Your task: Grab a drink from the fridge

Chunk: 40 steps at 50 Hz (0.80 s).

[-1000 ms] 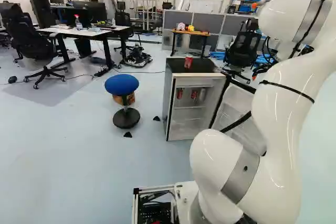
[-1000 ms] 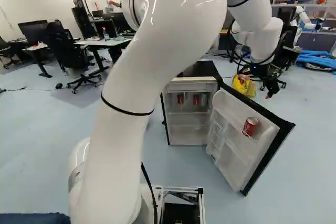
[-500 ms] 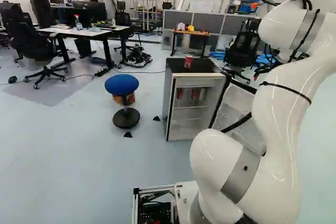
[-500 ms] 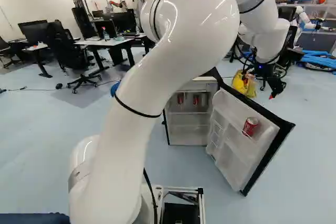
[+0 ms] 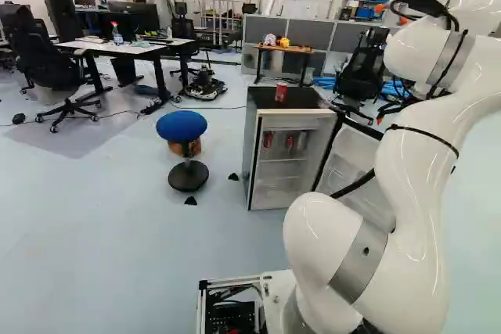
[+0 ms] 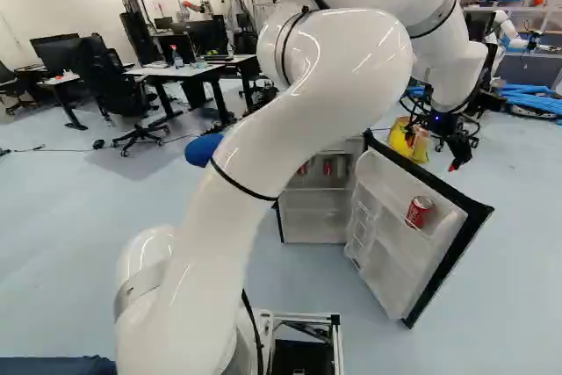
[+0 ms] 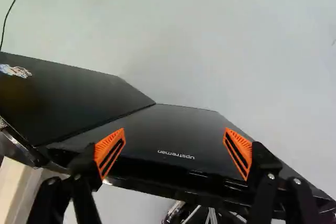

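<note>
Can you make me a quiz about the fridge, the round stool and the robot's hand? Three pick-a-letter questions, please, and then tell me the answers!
1. Where does a red can stand in the left base view?
A) On the floor
B) On top of the fridge
C) On the desk

2. What colour is the seat of the stool?
A) Yellow
B) Green
C) Blue

3. How is the robot's hand?
A) Open, holding nothing
B) Shut on a can
C) Shut and empty

Answers:
1: B, the left base view shows the can on the fridge's black top.
2: C, the round seat is plainly blue there.
3: A, the wrist view shows the two orange pads wide apart, with nothing gripped between them.
</note>
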Motion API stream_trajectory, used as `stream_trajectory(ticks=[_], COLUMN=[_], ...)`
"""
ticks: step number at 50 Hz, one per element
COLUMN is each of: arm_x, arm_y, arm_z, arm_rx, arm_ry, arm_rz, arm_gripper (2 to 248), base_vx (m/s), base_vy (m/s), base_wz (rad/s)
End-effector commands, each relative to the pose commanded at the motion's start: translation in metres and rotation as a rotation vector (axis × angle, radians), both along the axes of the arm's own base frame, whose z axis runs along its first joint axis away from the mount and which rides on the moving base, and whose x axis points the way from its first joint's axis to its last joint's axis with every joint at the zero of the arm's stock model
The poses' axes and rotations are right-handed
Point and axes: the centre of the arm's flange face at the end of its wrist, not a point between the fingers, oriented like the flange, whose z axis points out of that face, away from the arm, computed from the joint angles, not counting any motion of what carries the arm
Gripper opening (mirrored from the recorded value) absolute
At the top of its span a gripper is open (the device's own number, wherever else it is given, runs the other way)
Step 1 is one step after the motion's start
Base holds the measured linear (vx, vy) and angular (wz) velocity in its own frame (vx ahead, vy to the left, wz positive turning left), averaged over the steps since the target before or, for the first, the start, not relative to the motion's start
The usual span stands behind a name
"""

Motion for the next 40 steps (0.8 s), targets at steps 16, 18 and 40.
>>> stream_trajectory(ticks=[16,18,40], arm_x=[0.002,0.003,0.001], arm_y=[-0.003,-0.003,-0.001], arm_z=[-0.024,-0.027,-0.032], arm_rx=[0.039,0.043,0.072], arm_ry=[0.029,0.032,0.052], arm_rz=[0.003,0.003,0.005], arm_gripper=[247,247,247], base_vx=[0.000,0.000,0.000], base_vy=[0.000,0.000,0.000], base_wz=[0.000,0.000,0.000])
